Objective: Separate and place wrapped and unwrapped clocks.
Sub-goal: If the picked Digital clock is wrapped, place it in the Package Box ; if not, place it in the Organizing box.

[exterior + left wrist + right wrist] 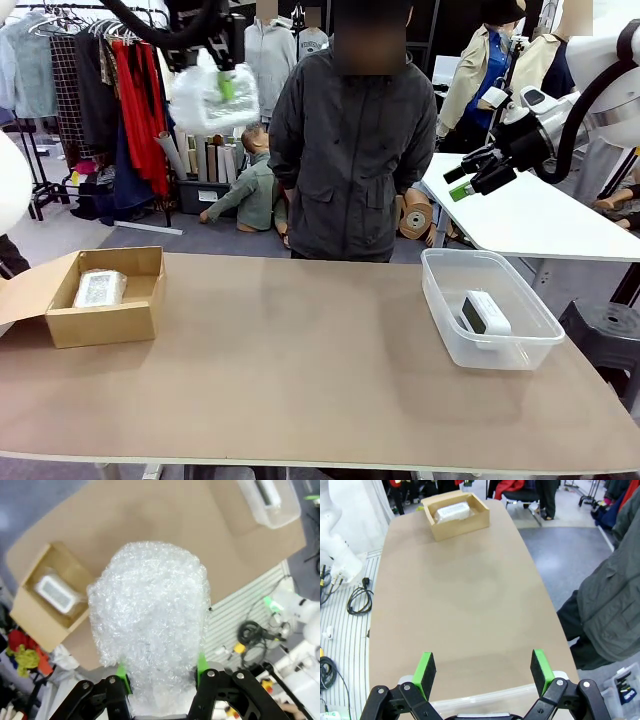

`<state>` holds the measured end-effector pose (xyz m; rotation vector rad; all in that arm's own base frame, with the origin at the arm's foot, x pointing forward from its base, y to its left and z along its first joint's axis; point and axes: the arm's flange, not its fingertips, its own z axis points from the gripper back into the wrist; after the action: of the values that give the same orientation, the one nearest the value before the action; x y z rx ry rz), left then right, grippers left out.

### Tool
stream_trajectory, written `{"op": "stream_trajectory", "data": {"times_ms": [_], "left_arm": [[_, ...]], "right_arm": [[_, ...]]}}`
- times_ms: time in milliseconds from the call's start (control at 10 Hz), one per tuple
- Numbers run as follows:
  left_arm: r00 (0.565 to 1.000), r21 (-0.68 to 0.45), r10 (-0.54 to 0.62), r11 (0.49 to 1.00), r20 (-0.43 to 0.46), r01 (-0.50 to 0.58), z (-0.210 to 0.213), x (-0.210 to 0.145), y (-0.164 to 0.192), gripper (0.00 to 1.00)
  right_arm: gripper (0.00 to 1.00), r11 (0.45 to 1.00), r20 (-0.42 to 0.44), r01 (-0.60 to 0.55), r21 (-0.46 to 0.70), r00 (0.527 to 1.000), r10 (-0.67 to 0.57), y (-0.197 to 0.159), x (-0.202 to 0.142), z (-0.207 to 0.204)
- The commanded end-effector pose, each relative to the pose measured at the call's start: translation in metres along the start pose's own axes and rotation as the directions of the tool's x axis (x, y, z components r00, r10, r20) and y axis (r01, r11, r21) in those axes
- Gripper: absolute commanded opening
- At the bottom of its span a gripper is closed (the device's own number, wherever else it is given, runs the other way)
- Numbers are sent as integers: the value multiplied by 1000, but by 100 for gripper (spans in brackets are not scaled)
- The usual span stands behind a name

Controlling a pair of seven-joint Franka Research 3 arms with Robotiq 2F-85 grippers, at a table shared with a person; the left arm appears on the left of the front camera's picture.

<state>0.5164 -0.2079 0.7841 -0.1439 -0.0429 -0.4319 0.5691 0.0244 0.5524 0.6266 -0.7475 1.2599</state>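
Gripping a wrapped clock (150,625), left tool (159,672) hangs high over the table, left of the middle, bundle's long axis along its fingers. Right tool (482,667) gapes empty.

A long brown table (300,370) fills the foreground. Behind it, a rack of hanging clothes (90,70) stands at the far left on grey floor (80,225). A white table (530,215) sits at the right, with a black stool (605,335) beside it.
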Motion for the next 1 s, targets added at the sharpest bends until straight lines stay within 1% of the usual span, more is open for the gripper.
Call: {"op": "stream_trajectory", "data": {"times_ms": [0, 100, 200, 400, 500, 600, 700, 900], "left_arm": [[993, 56, 103, 993, 65, -107, -22, -51, 15, 0], [970, 49, 224, 972, 96, -230, -31, -71, 33, 0], [949, 22, 296, 954, 108, -300, -48, -88, 45, 0], [904, 30, 406, 910, 133, -413, -80, -116, 65, 0], [868, 64, 478, 870, 137, -489, -95, -132, 75, 0], [846, 70, 520, 845, 116, -529, -109, -142, 79, 0], [834, 66, 543, 832, 100, -550, -117, -149, 80, 0], [780, 97, 622, 774, 68, -626, -136, -164, 82, 0]], "right_arm": [[100, 1000, 0, -6, 0, 1000, 6, 0, 1, 1], [100, 1000, 0, -6, 0, 1000, 6, 0, 1, 1], [100, 1000, 0, -6, 0, 1000, 6, 0, 1, 1], [100, 1000, 0, -6, 0, 1000, 6, 0, 1, 1], [100, 1000, 0, -6, 0, 1000, 6, 0, 1, 1], [100, 1000, 0, -6, 0, 1000, 6, 0, 1, 1], [100, 1000, 0, -6, 0, 1000, 6, 0, 1, 1], [100, 1000, 0, -6, 0, 1000, 6, 0, 1, 1]]}}
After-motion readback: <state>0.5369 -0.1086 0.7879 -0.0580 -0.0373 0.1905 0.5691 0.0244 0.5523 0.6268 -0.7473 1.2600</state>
